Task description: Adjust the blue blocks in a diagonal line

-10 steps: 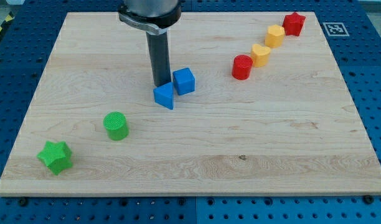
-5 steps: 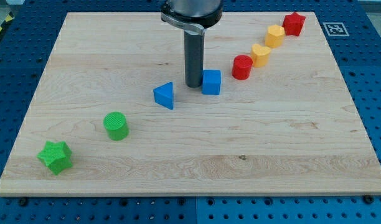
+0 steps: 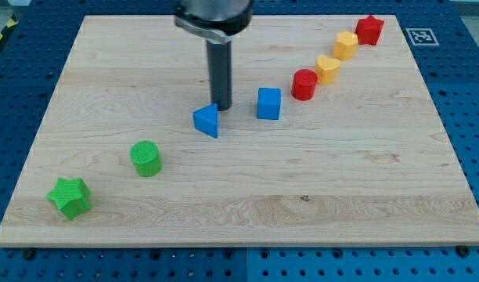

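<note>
A blue triangular block (image 3: pixel 207 121) lies near the board's middle. A blue cube (image 3: pixel 268 103) stands to its right and a little higher in the view, clearly apart from it. My tip (image 3: pixel 222 107) rests on the board between the two, right at the triangular block's upper right corner and well to the left of the cube. The rod rises straight up to the view's top.
A red cylinder (image 3: pixel 304 84), two yellow blocks (image 3: pixel 328 69) (image 3: pixel 346 45) and a red star (image 3: pixel 369 30) run in a diagonal to the top right. A green cylinder (image 3: pixel 145 158) and a green star (image 3: pixel 70 197) lie at the lower left. The wooden board (image 3: pixel 365 180) sits on a blue pegboard.
The blue cube was pushed to the right, away from the triangular block. My tip then drew back left from the cube to the triangular block's upper right corner.
</note>
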`<control>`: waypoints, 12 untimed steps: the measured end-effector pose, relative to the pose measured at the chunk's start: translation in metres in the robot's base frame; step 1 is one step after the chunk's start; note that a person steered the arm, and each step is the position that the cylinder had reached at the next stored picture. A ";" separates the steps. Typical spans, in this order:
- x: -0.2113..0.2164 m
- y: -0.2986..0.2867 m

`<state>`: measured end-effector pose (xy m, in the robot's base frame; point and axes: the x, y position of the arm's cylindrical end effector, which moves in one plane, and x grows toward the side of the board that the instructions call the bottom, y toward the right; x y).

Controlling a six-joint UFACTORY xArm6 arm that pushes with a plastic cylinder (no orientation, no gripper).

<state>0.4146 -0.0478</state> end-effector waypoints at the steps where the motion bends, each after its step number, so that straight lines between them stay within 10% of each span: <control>1: 0.000 -0.019; 12: 0.046 -0.016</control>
